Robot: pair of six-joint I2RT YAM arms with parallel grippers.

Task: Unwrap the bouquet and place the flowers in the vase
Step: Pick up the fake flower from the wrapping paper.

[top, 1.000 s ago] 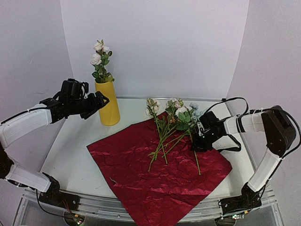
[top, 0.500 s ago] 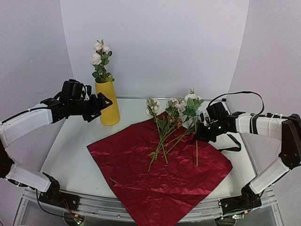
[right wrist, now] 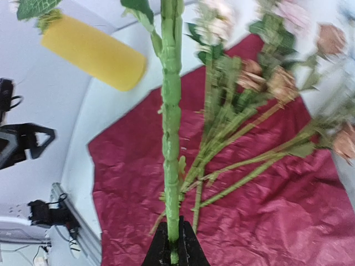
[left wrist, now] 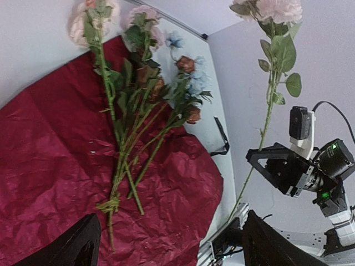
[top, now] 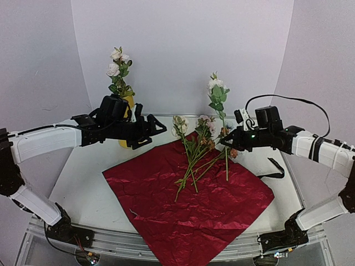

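White table point(top: 83, 183), dark red wrapping paper point(top: 188, 216) spread flat and crinkled across the middle, one corner hanging over the near edge. Yellow vase point(right wrist: 91, 51) stands upright at back left, off the paper near its far-left edge, mostly hidden behind the left arm in the top view; it holds a few white and pink blooms with leaves point(top: 117, 66). Loose flowers point(top: 197, 149) lie in a fan on the far half of the paper, stems crossing toward the centre, heads pointing to the back wall and spilling just past the paper's far corner. Right gripper point(right wrist: 171, 246) is pinched tight on the lower stem of a single flower point(top: 217, 97), which it holds roughly upright above the right side of the paper, pale bloom on top, stem end hanging below the fingers; can't tell if the end touches the paper. Left gripper point(top: 151, 134) hovers in front of the vase above the back-left table, pointing right toward the loose flowers, jaws spread wide with nothing between them. Black ribbon point(top: 272, 169) lies on the table just off the paper's right edge
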